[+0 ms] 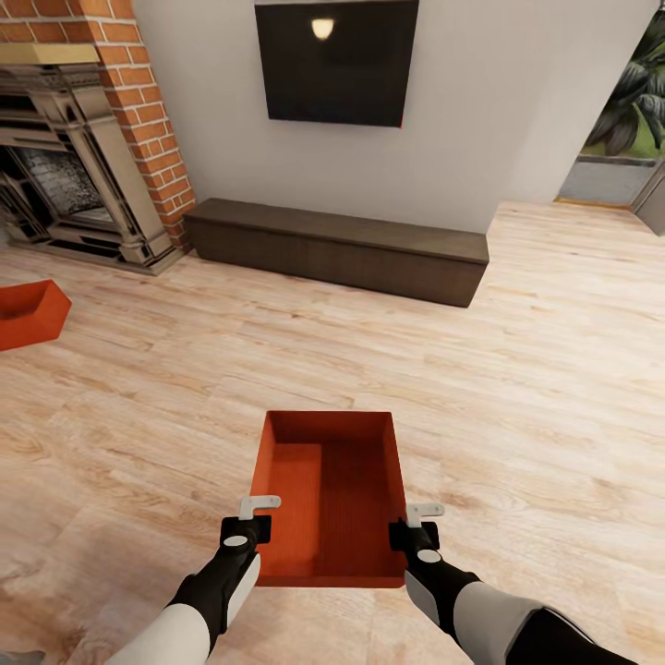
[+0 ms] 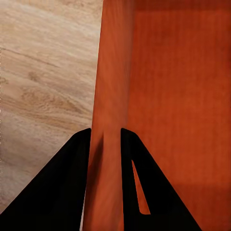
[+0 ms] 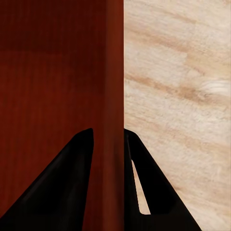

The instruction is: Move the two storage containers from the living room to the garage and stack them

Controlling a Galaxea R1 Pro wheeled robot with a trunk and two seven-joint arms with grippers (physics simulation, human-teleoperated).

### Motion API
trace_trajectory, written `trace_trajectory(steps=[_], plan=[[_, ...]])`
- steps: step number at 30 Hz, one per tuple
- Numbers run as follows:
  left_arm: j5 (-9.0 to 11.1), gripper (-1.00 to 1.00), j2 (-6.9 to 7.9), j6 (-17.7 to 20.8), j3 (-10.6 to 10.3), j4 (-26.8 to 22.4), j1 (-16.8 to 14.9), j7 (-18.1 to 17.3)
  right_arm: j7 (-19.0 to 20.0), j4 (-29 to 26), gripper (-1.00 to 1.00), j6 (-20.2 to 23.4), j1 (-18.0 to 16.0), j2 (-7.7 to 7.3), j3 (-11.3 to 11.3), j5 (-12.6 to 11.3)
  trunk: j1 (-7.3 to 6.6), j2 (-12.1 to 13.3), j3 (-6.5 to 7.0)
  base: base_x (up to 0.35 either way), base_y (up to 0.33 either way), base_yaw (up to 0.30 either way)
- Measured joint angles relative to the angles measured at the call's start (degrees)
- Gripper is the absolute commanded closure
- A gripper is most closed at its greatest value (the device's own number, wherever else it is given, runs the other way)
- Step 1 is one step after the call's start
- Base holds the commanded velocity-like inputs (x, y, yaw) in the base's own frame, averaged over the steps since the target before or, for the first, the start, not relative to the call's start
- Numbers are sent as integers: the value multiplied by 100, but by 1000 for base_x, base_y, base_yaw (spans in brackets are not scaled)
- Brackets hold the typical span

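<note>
An open orange-red storage container (image 1: pixel 332 499) sits just in front of me over the light wood floor of the living room. My left gripper (image 1: pixel 259 506) is shut on its left wall (image 2: pixel 108 96), with a black finger on each side. On the opposite wall (image 3: pixel 109 96) my right gripper (image 1: pixel 423 511) is shut the same way. A second storage container (image 1: pixel 28 312) lies on the planks at the far left, cut off by the picture's edge.
A red brick fireplace (image 1: pixel 83 139) stands at the back left. A long dark low cabinet (image 1: pixel 337 249) runs along the white wall under a black TV (image 1: pixel 334 60). A doorway with a plant (image 1: pixel 628 102) opens at the back right. Wood floor (image 1: pixel 536 369) spreads all around.
</note>
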Motion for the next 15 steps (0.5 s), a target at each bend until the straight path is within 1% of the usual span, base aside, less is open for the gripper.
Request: trace_trajectory(steps=[15], plan=[[4,100,1,1,-5,-3,0,2,0,-2,100,-1,0,0,0,-2,-330,602,269,0,0,0]])
